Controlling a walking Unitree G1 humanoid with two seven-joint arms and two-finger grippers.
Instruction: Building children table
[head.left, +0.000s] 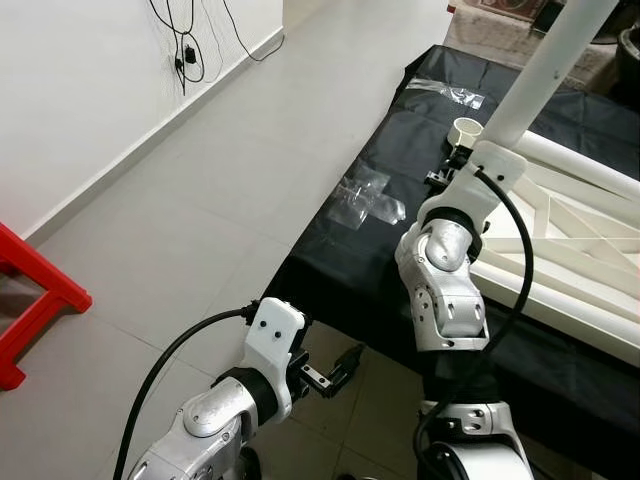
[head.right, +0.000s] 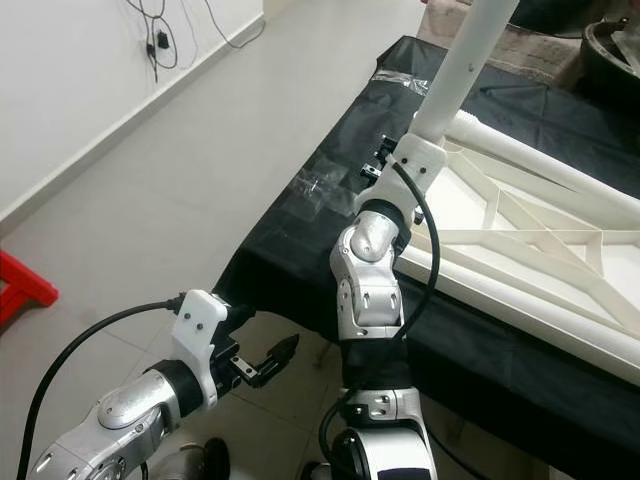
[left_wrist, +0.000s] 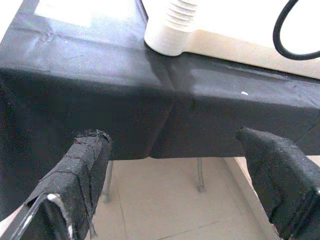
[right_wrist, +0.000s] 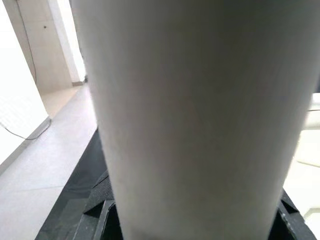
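1. The right gripper (right_wrist: 200, 220) is clamped around a white table leg (head.left: 545, 65), which rises tilted, up and away from its fingers, and fills the space between them in the right wrist view.
2. Just beside that claw, on the robot's right, the white tabletop frame (head.left: 560, 240) lies upside down on a black-covered table (head.left: 370, 290). A white threaded socket (head.left: 466, 130) stands just beyond the claw.
3. The left gripper (left_wrist: 185, 170) hangs low off the table's near edge, its two black fingers (left_wrist: 82, 170) spread apart and holding nothing.
4. Ahead of the left claw, the black cloth drapes down; a ribbed white socket (left_wrist: 172, 30) sits above it on the table.
5. Clear plastic bags (head.left: 370, 200) lie on the cloth, beyond the left claw.
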